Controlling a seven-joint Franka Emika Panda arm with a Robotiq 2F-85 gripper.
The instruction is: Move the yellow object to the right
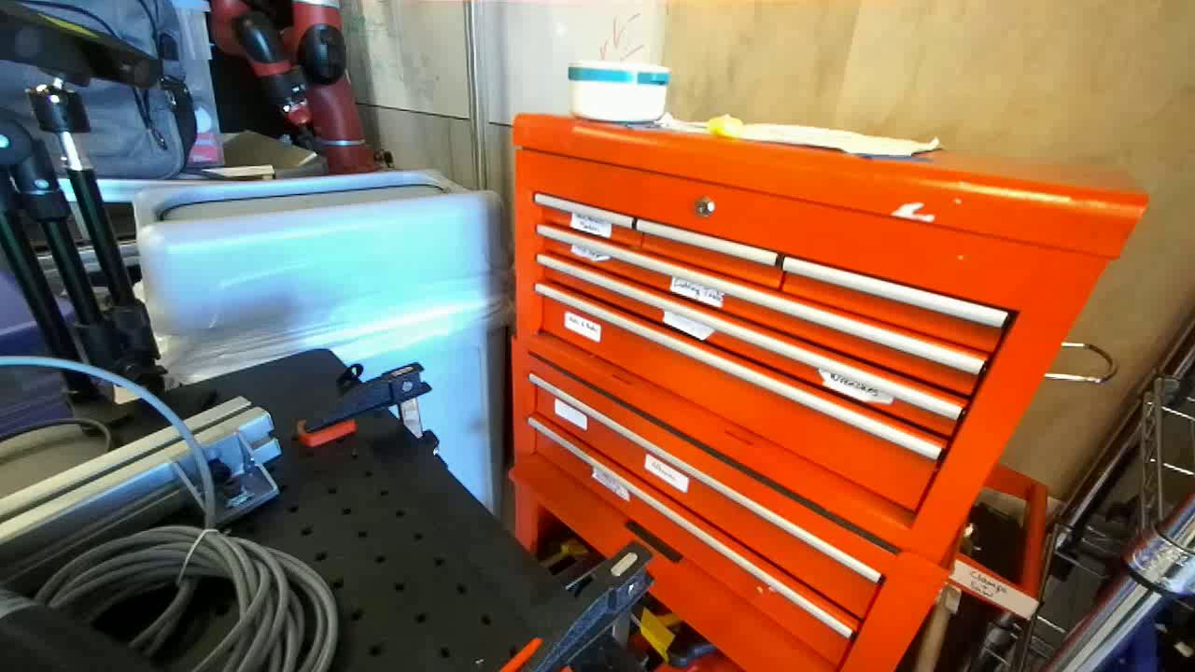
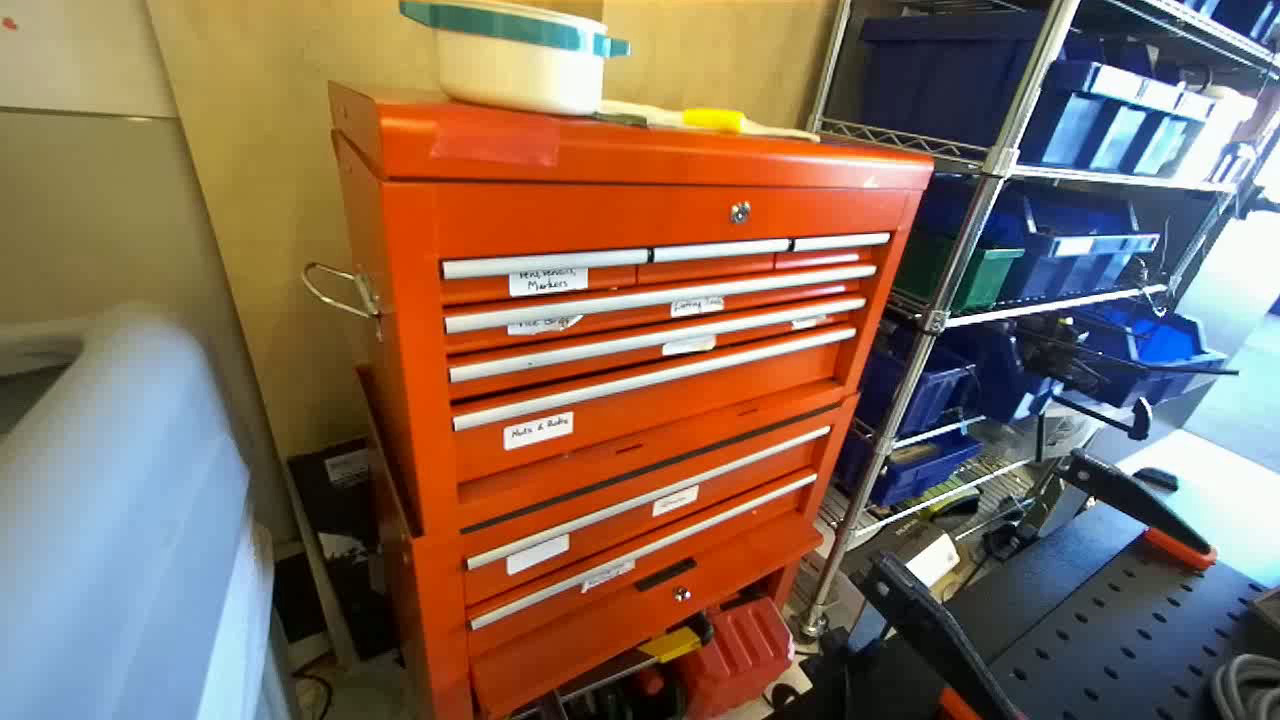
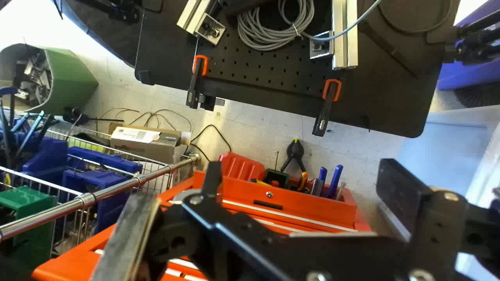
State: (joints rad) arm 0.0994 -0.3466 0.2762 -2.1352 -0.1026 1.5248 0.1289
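Exterior views both show the small bright yellow rounded object point(image 1: 725, 125) on or against a flat white sheet point(image 1: 831, 138) that extends rightward across the tabletop point(image 1: 1027, 177) of the orange metal drawer chest point(image 1: 700, 392). A white round container with a teal rim point(image 2: 520, 80) stands near, to its left. Only the wrist view shows the black end effector point(image 3: 273, 207), released and spread wide; a red jointed robot arm point(image 1: 331, 117) appears only in an exterior view.

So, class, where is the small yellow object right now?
In both exterior views, the yellow object sits atop the orange tool chest, to the right of the white round container in the picture, on or beside a pale flat item.
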